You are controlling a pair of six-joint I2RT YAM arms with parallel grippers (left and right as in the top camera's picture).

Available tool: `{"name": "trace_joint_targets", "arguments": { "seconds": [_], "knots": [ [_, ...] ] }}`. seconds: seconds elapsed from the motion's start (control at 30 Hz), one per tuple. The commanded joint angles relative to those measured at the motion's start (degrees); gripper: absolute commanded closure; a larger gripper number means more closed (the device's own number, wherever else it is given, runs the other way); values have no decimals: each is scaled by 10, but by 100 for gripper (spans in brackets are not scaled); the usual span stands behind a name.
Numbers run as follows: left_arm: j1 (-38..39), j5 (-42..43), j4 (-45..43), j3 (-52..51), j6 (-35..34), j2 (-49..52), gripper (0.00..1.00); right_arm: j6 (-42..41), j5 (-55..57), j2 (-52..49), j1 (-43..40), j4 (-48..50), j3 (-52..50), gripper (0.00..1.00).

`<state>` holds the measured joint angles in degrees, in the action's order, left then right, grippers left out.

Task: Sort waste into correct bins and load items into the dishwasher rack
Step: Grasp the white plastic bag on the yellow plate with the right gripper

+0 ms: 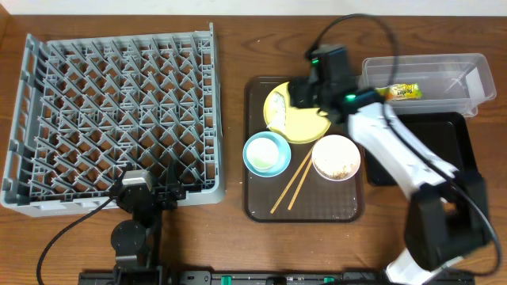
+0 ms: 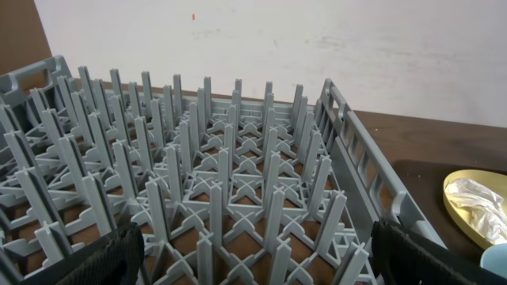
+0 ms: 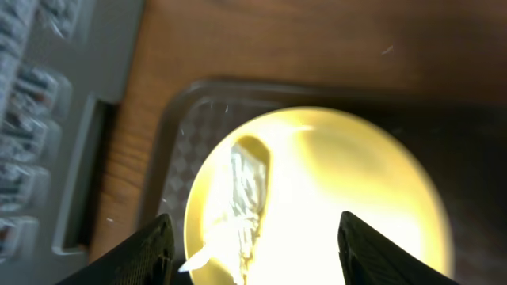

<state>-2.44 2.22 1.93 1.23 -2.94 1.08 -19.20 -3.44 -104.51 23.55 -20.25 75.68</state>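
The crumpled white wrapper [image 1: 278,111] lies on the round yellow plate [image 1: 305,125] at the back of the brown serving tray [image 1: 261,204]. My right gripper [image 1: 303,96] is open and empty just above the plate; in the right wrist view [image 3: 252,249] the wrapper [image 3: 245,190] lies between its fingers on the plate [image 3: 348,206]. The green-and-orange snack wrapper [image 1: 402,92] lies in the clear tub [image 1: 467,87]. The black tray [image 1: 455,134] is beside it. A light blue bowl [image 1: 266,153], a white bowl [image 1: 336,157] with rice scraps and chopsticks [image 1: 291,182] sit on the serving tray. My left gripper [image 1: 154,192] is open at the grey rack [image 1: 119,119].
The rack [image 2: 238,182] fills the left wrist view, with my left fingers [image 2: 253,261] spread over its near pegs. The plate's edge with the wrapper [image 2: 483,207] shows at right. The right arm reaches over the black tray.
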Motion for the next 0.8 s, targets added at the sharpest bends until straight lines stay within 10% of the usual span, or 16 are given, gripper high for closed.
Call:
{"name": "trace_joint_targets", "arguments": {
  "seconds": [0.0, 0.77],
  "knots": [
    [3, -8, 21, -10, 3, 0, 7, 15, 26, -51, 18, 12, -1, 41],
    [3, -8, 21, -10, 3, 0, 6, -48, 23, -136, 39, 34, -1, 99]
  ]
}}
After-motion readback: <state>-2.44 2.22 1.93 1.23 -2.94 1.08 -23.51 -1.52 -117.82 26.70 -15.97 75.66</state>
